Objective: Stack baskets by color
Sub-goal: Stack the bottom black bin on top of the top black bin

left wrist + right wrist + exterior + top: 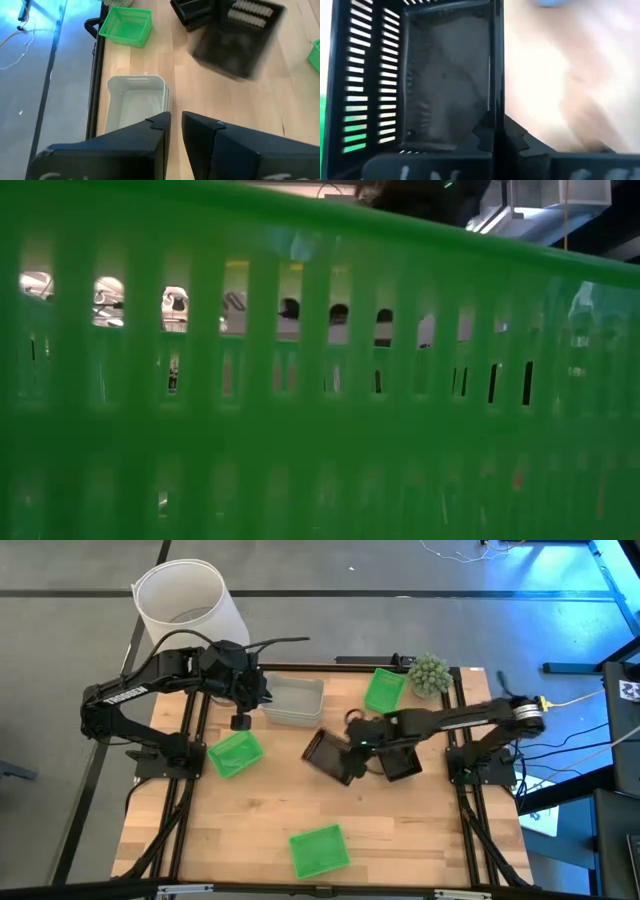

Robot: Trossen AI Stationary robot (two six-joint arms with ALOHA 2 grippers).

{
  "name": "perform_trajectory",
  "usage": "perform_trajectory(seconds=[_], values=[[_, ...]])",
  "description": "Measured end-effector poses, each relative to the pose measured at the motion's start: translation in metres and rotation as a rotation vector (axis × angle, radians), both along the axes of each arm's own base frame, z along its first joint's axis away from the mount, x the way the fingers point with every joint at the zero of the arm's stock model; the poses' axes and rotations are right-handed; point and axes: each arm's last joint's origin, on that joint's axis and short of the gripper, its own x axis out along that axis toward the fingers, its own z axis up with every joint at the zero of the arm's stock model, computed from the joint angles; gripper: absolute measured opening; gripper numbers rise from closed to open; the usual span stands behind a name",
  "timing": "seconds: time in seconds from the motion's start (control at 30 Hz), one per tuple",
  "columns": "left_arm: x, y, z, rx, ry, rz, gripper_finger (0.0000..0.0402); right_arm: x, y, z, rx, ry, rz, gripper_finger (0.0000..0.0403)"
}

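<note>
A green basket (319, 851) sits alone at the near edge of the wooden table (250, 830), so close to the low camera that its slotted wall (300, 380) fills that view. Farther in, a second green basket (234, 754) lies at the left side near the left arm's base.

At mid-table the right gripper (352, 746) is clamped on the wall of a black basket (330, 756), holding it tilted just beside another black basket (401, 761). The right wrist view shows the held basket's slotted side and floor (447, 80) hard against the closed fingers. Whether the black basket by the arm is one or a nested pair cannot be told from above.

Beyond, the left gripper (240, 721) hangs over the table beside the grey-white baskets (293, 702), its fingers (150, 145) a narrow gap apart and holding nothing. The grey-white baskets (137, 102) appear nested, with layered rims; the number is unclear.

A third green basket (384, 690) lies at the far edge, touching a fuzzy green plant ball (429, 673). A white lampshade (188, 605) stands off the far left corner.

Counted: three green, at least two black.
</note>
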Motion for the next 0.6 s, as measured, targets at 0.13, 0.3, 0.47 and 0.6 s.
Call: perform_trajectory(seconds=[0.13,0.3,0.47,0.6], values=[[0.0,-0.001,0.0,0.008,0.003,-0.038,0.0039,-0.035,-0.004,0.023,-0.071,0.047,-0.226,0.0001],[0.001,-0.004,0.001,-0.002,-0.013,-0.163,0.0039,-0.068,-0.001,0.035,-0.106,0.121,-0.41,0.0001],[0.001,-0.003,0.001,-0.003,-0.014,-0.164,0.0039,-0.088,0.007,0.035,-0.118,0.232,-0.516,0.0],[0.002,-0.003,0.001,-0.002,-0.017,-0.164,0.0039,-0.094,0.015,0.034,-0.115,0.253,-0.56,0.0]])
